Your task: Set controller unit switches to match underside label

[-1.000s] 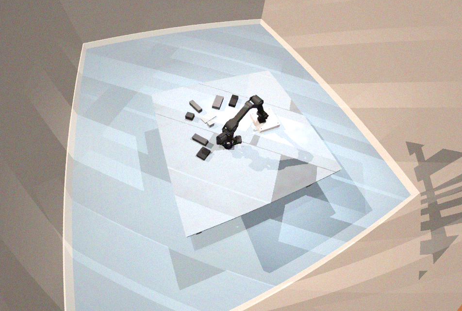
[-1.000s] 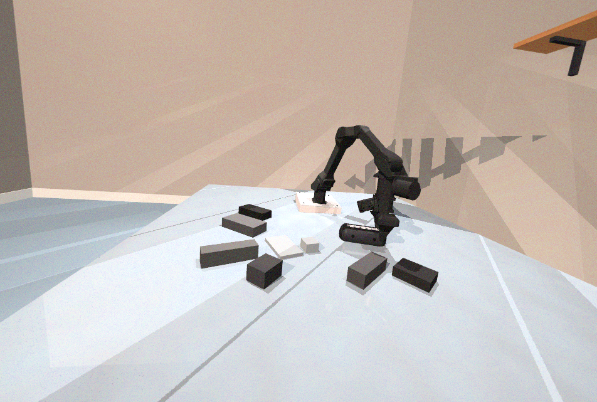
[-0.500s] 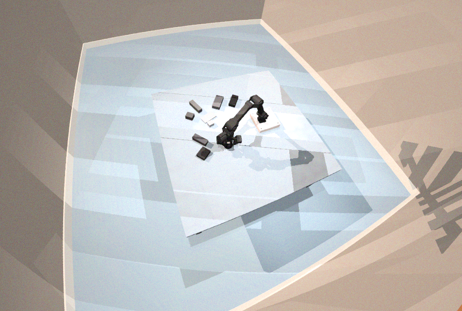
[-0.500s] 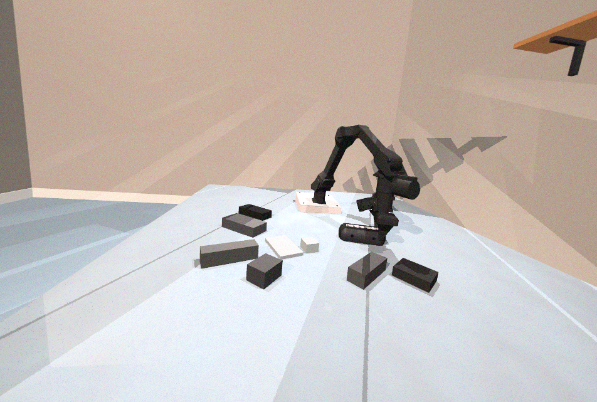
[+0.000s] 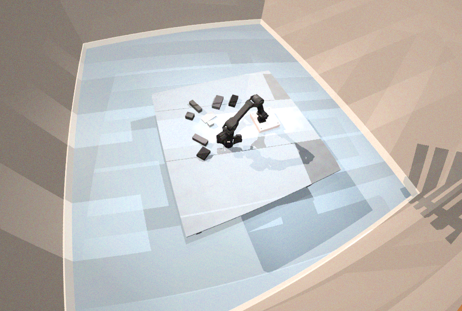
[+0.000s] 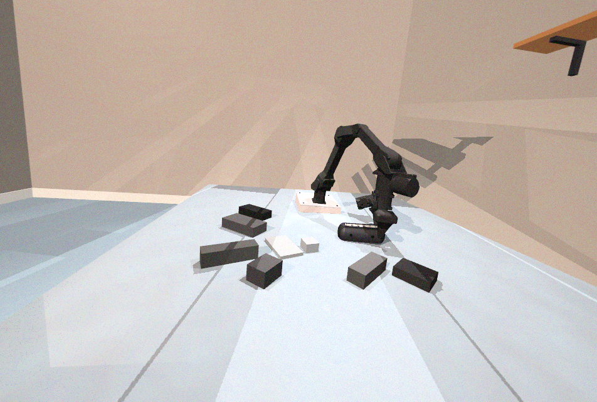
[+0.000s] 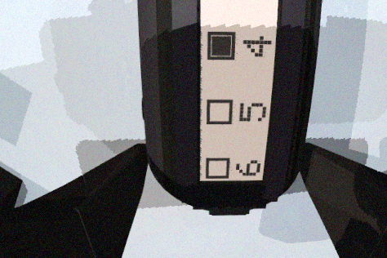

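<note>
The dark controller unit (image 6: 355,233) (image 7: 175,69) lies upside down on the bench (image 6: 327,330) (image 5: 223,195), its pale label facing up. In the wrist view, squares 3 and 4 are filled and squares 5 and 6 are empty; 1 and 2 are out of frame. The switches are hidden beneath. My gripper (image 6: 384,232) (image 7: 224,157) points down at the unit's right end in the exterior view. Its fingertips press against both long sides near the square 6 end, so it is shut on the unit. I cannot tell any gap beneath the unit.
A grey block (image 6: 367,269) and a black block (image 6: 415,275) lie in front of the unit. A white plate (image 6: 283,246) and small white block (image 6: 310,244) lie left. Several dark blocks lie farther left. The arm's pale base plate (image 6: 332,209) is behind.
</note>
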Action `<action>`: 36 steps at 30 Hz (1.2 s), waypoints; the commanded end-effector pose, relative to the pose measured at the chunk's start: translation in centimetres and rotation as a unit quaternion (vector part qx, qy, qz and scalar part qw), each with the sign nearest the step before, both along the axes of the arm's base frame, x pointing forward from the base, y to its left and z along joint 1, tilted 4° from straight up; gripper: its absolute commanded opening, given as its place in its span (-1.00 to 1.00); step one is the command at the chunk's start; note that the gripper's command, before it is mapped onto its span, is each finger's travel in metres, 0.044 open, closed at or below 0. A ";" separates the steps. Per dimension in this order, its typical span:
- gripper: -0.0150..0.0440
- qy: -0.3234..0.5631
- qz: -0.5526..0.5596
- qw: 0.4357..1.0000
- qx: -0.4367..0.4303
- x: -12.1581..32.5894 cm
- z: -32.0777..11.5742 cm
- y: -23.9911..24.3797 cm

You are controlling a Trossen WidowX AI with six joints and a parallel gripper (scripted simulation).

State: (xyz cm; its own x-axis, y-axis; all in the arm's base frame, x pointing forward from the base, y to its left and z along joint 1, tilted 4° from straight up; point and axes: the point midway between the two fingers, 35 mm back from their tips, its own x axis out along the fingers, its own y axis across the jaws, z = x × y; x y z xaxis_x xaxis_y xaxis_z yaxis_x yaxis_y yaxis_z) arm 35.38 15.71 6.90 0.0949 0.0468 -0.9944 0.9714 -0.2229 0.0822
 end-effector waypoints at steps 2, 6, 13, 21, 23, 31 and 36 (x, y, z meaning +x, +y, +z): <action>0.65 -0.004 0.000 1.000 0.000 0.1 0.7 -0.2; 0.65 -0.004 0.000 1.000 0.000 0.0 1.0 -0.4; 0.65 -0.004 0.000 1.000 0.000 -0.1 1.5 -0.6; 0.65 -0.004 0.000 1.000 -0.001 -0.2 2.1 -0.9; 0.65 -0.004 0.000 1.000 -0.001 -0.3 2.2 -1.0; 0.65 -0.004 0.000 1.000 -0.001 -0.4 2.8 -1.4; 0.65 -0.004 0.000 1.000 -0.001 -0.5 3.1 -1.6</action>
